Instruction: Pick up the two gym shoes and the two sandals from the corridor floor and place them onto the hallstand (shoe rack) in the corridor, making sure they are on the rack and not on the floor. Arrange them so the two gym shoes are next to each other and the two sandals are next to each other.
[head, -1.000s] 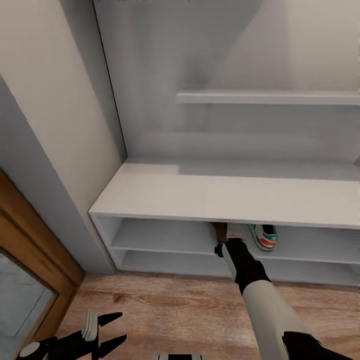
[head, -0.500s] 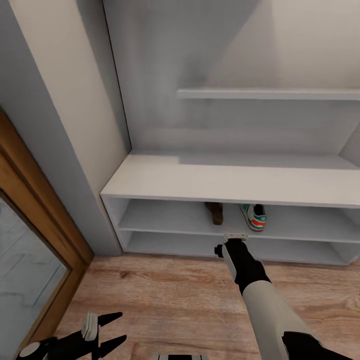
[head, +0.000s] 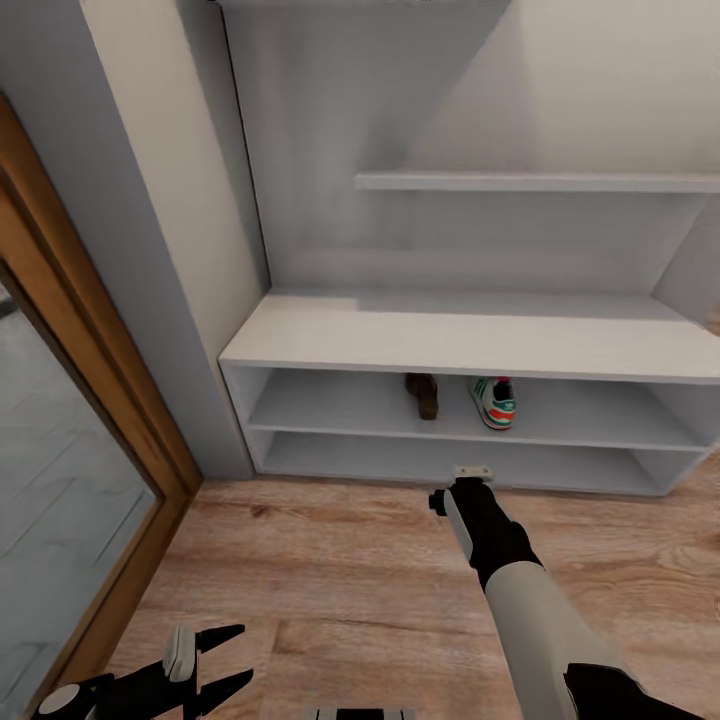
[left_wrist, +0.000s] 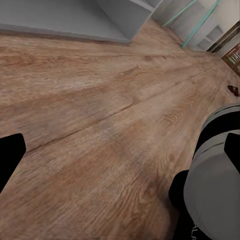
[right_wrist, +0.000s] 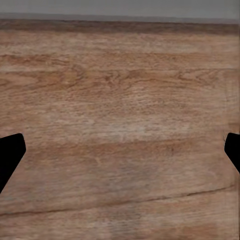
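One sandal and one gym shoe sit near each other, apart, on the upper open shelf of the shoe rack. The right gripper points down over the bare wood floor before the rack, fingers spread wide, empty. The left gripper hangs low, also wide and empty.
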